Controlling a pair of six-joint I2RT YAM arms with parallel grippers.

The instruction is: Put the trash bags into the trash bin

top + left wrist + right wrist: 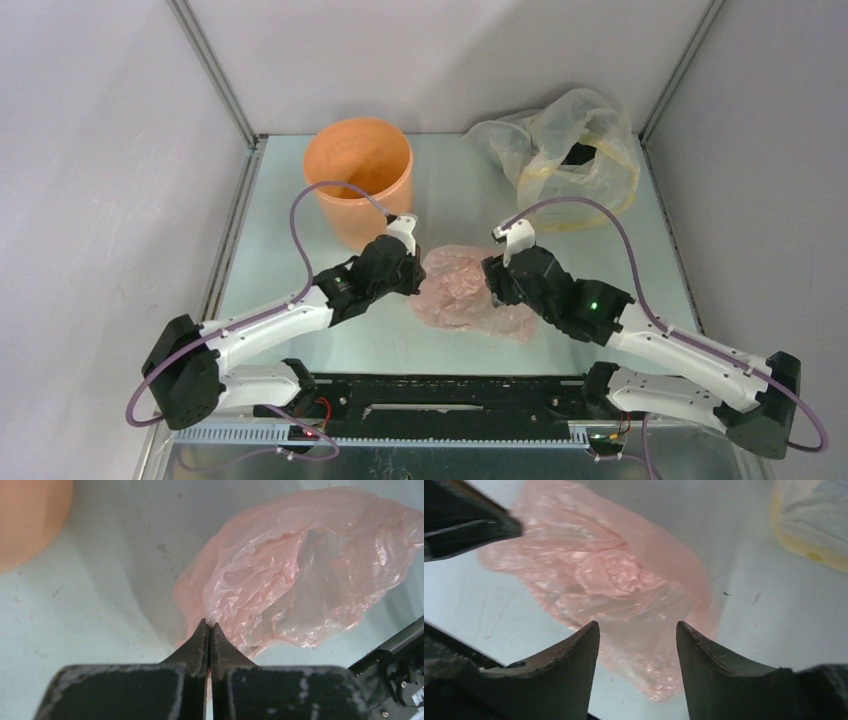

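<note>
Far left, at the back of the counter (pixel 280 250): orange trash bin (pixel 358 180), upright, mouth open. Next, just in front of it, the left gripper (pixel 414 278), closed on the left edge of the pink bag (pixel 462 292), both fingers (pixel 197 647) pressed together with thin film at the tips. In the middle, between the two arms, the pink bag itself, crumpled, on the counter, outside the bin. Then the right gripper (pixel 493 285), open, fingers (pixel 569 665) spread above the right part of the bag, not clamping it. Far right, at the back: larger yellowish bag (pixel 565 150), apart from the pink one.
</note>
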